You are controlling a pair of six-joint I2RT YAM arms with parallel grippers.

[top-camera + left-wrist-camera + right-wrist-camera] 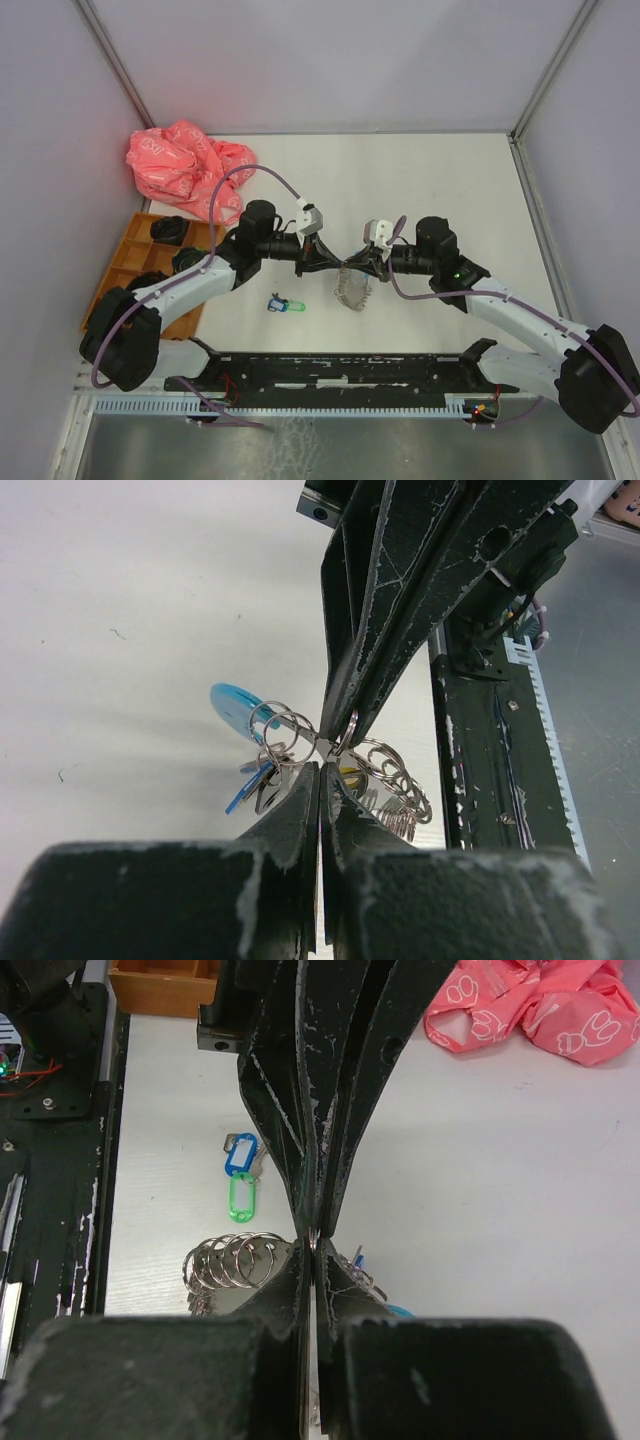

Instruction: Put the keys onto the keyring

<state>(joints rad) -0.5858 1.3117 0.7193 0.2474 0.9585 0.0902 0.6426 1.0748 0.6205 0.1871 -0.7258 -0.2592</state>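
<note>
The keyring (352, 290), a loop of linked silver rings with a light-blue section (233, 704), hangs above the table between my two grippers. My left gripper (336, 262) and right gripper (356, 262) meet tip to tip over it, both shut on its top rings. In the left wrist view my left gripper (321, 766) faces the right fingers (370, 670); a blue-tagged key (248, 786) hangs on the ring bunch (392, 780). In the right wrist view my right gripper (311, 1246) pinches the rings (226, 1260). Keys with blue (240, 1154) and green (242, 1200) tags lie on the table (284, 304).
An orange compartment tray (135, 255) stands at the left under the left arm, with a crumpled pink bag (185, 165) behind it. A black rail (340, 370) runs along the near edge. Grey walls enclose the table on three sides.
</note>
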